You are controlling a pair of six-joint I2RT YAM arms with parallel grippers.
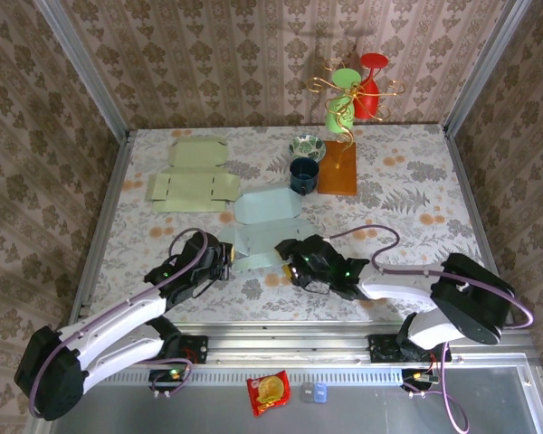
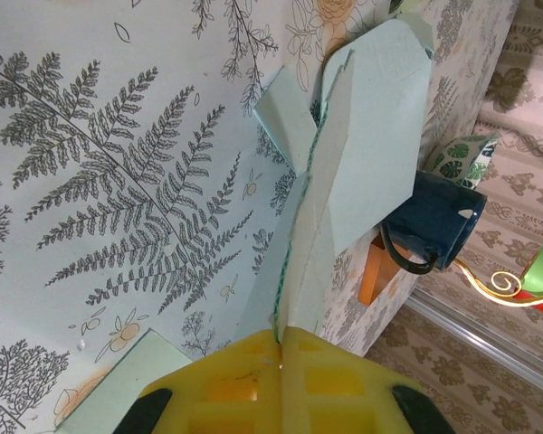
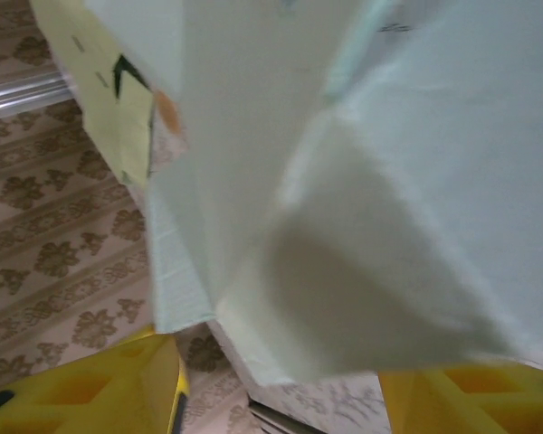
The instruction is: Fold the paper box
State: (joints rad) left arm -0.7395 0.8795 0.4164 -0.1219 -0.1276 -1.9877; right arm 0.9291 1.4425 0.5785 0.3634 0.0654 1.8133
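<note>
Pale blue paper box [image 1: 264, 210] lies mid-bench [image 1: 416, 194], long axis running left to right. Left jaws pinch its near-left edge. Right jaws gape wide around the near-right flap, equally close.

Right wrist view: the pale blue-green paper box blank [image 3: 362, 181] lies against the lens, too blurred to trace its creases. The yellow fingers [image 3: 81, 389] of the right gripper [image 3: 276, 366] are cut off by the bottom edge. From above, toward the near edge of the tabletop [image 1: 407, 199], the left gripper [image 1: 223, 260] covers the blank's near left corner. Beside the blank stands the dark blue ceramic mug [image 2: 434, 226].
</note>
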